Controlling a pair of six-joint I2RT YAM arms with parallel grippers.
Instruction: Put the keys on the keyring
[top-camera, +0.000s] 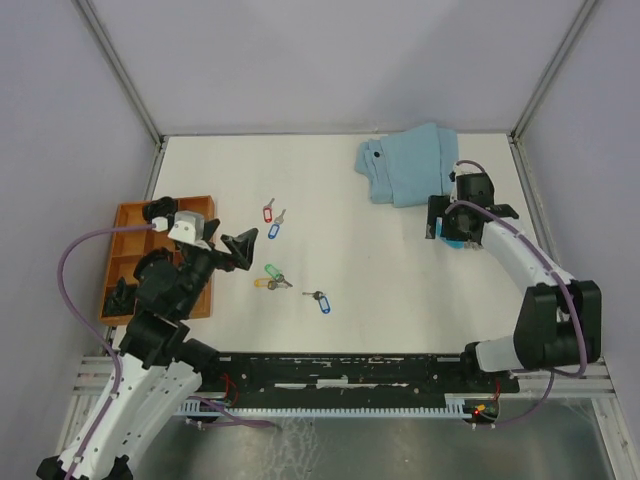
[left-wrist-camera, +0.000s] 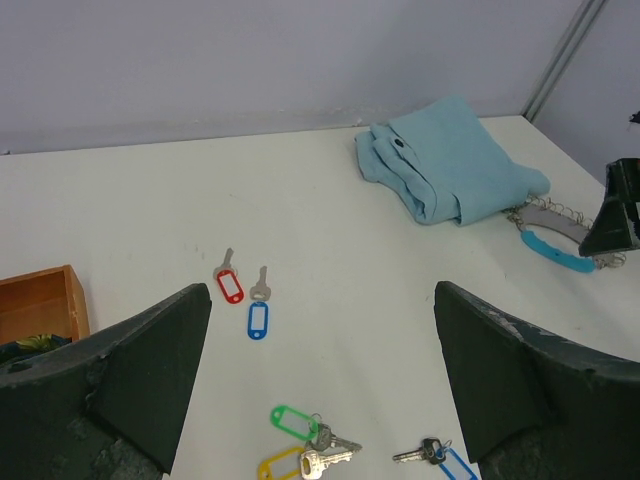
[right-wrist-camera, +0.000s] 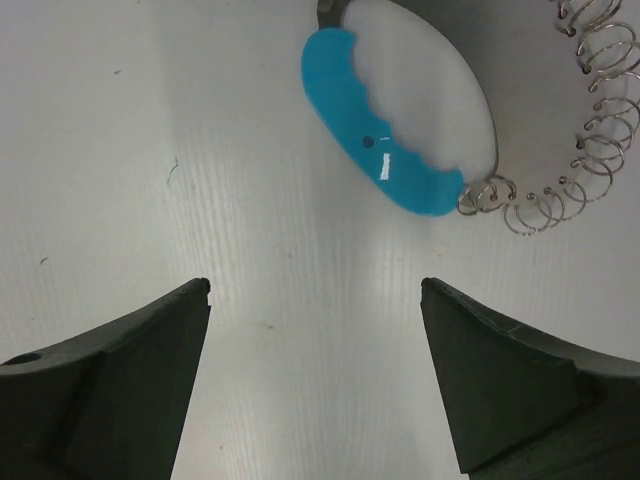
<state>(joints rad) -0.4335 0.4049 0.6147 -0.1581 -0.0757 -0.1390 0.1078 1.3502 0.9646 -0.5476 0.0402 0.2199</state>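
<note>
Silver and small, your keys (left-wrist-camera: 260, 285) lie loose on the white surface (top-camera: 350, 200), each with an oblong plastic tag. The red-tagged key (left-wrist-camera: 229, 283) and a blue-tagged key (left-wrist-camera: 257, 318) sit side by side but apart. Nearer the arms, the green-tagged key (left-wrist-camera: 292, 420) and the yellow-tagged key (left-wrist-camera: 278, 467) lie with their metal ends close together. A second blue-tagged key (left-wrist-camera: 455, 462) rests a little to their right. The keyring (right-wrist-camera: 375, 155) lies flat on the far right, well apart from all the keys and just beside the near edge of the folded light-blue cloth (top-camera: 410, 165). You can see its bright blue curved section with a scalloped inner edge, and from one end runs a line of silver-grey wire coils (right-wrist-camera: 560, 190). Your right jaws hang directly over it, spread wide and holding nothing, with the blue section showing just beyond their tips in the wrist view. Your left jaws are likewise spread and empty, raised above the surface beside the orange wooden tray (top-camera: 130, 215) and pointing toward the scattered keys.
</note>
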